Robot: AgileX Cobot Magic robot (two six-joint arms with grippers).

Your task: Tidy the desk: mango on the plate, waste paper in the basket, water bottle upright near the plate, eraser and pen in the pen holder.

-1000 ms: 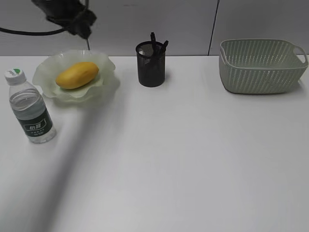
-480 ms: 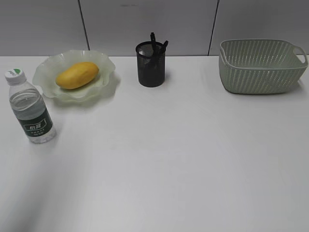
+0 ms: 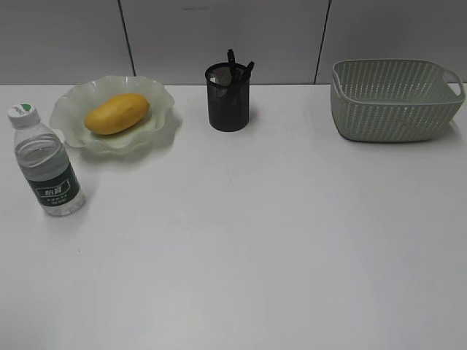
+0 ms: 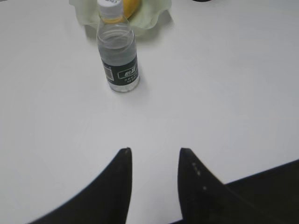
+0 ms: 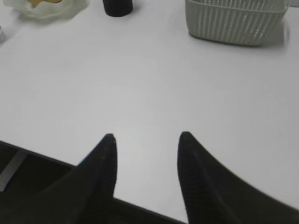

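The mango (image 3: 117, 112) lies on the pale green plate (image 3: 73, 109) at the back left of the desk (image 3: 263, 233). The water bottle (image 3: 45, 164) stands upright in front of the plate; it also shows in the left wrist view (image 4: 117, 58). The black pen holder (image 3: 228, 98) holds dark pens. The green basket (image 3: 394, 98) stands at the back right; the waste paper is hidden or out of view. My left gripper (image 4: 154, 151) is open and empty, well short of the bottle. My right gripper (image 5: 147, 136) is open and empty near the desk's front edge.
A grey panelled wall runs behind the desk. The desk's front edge shows dark under both grippers in the wrist views. The basket (image 5: 233, 21), pen holder (image 5: 117, 7) and plate (image 5: 46, 9) line the far side in the right wrist view.
The left arm, seen above the plate one second ago, has left the exterior view. The objects on the desk have not moved.
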